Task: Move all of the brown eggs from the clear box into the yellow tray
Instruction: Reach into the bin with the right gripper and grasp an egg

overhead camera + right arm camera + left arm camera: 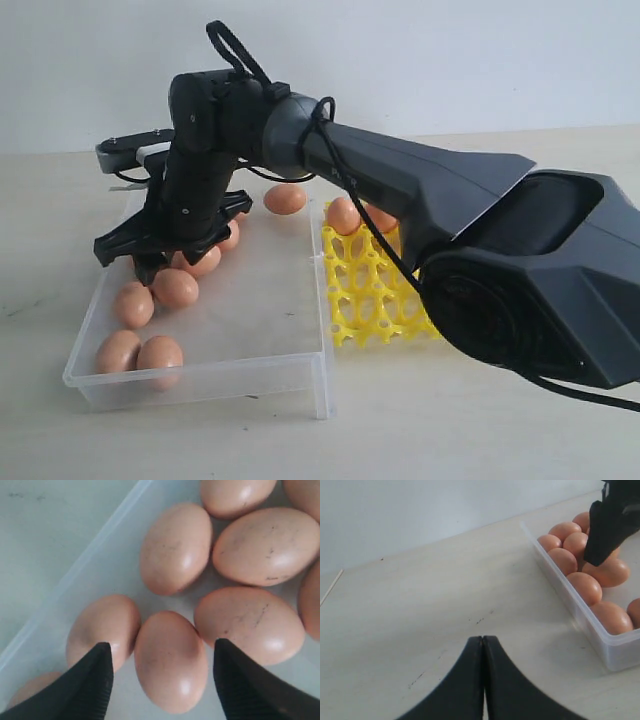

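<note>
1. Right wrist view: the right gripper [162, 647] has its black fingers [85, 690] spread wide. One stands on each side of a brown egg [170, 662] lying in the clear box [75, 572]. A gap shows between each tip and the shell, so nothing is pinched.
2. More brown eggs [175, 547] crowd close around that one, several touching each other, near the box's long wall.
3. Exterior view: the right arm [400, 180] reaches across from the right, and its gripper [175, 250] points down into the left half of the clear box [200, 378] among the eggs there.
4. Brown eggs [175, 288] lie along the box's left side. Two sit at the near corner and one sits alone at the far right corner [285, 198]; any under the gripper are hidden.
5. The yellow tray [370, 300] stands just beside the box's right wall. Two brown eggs [343, 215] sit in its far cups, the near cups that show are bare, and the arm covers the rest.
6. Left wrist view: the left gripper [482, 640] has its fingers pressed together on nothing. It is over the pale table [420, 605], apart from the box's outer wall [580, 615].
</note>
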Controlling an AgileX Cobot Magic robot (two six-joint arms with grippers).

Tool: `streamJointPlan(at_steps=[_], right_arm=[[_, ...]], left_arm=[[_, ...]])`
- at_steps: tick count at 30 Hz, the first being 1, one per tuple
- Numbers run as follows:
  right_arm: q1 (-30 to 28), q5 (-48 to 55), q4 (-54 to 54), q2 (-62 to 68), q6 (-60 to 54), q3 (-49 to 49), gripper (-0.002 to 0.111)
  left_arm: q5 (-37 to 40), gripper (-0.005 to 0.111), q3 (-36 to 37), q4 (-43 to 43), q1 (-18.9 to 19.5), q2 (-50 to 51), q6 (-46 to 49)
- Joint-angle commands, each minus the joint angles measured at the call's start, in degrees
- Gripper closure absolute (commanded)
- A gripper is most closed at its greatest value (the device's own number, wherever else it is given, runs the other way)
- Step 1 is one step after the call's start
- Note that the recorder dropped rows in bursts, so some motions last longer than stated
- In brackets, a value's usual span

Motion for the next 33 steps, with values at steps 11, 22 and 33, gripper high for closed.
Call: streamJointPlan(at_steps=[11,22,33], right_arm=[[0.4,0.3,-0.9,1.2,0.0,-0.8,0.051],[0.5,1.2,-0.8,1.2,-0.9,-0.8,0.051],[1.5,0.1,-0.8,2.5,-1.3,-0.8,0.051]], left_arm=[[-0.4,0.107,-0.2,0.0,-0.1,-0.3,-0.3],[-0.4,0.107,-0.2,0.0,-0.1,-0.3,-0.3],[-0.4,0.107,-0.2,0.0,-0.1,-0.3,-0.3]])
